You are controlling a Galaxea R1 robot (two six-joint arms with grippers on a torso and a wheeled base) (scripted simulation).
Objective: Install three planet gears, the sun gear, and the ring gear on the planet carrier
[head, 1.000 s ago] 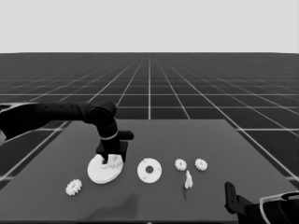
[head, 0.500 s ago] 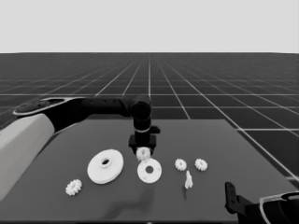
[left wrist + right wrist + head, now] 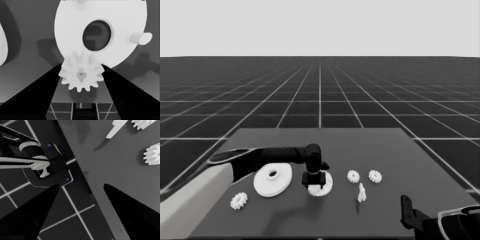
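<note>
The left gripper [image 3: 314, 186] hangs over the smaller round part [image 3: 326, 184], which lies near the middle of the dark table [image 3: 395, 150]. Its two fingers are clamped on a small gear [image 3: 81, 74], one finger on each side of the toothed rim. In the left wrist view this gear sits over the edge of the smaller round part [image 3: 75, 30], beside that part's centre hole; whether it already touches the part cannot be told. A short peg [image 3: 140, 38] stands out of the smaller round part to the right of the hole in that view.

The larger round part [image 3: 273, 179] lies flat just to the left of the smaller round part, close but apart. A second gear [image 3: 239, 201] lies farther left and nearer the front edge. Two more gears [image 3: 353, 176] [image 3: 375, 176] lie side by side to the right of the smaller round part, and the thin white piece [image 3: 361, 192] lies just in front of them.

The right gripper [image 3: 408, 212] waits off the front right corner, well away from the smaller round part, with its fingers spread and nothing between them.
</note>
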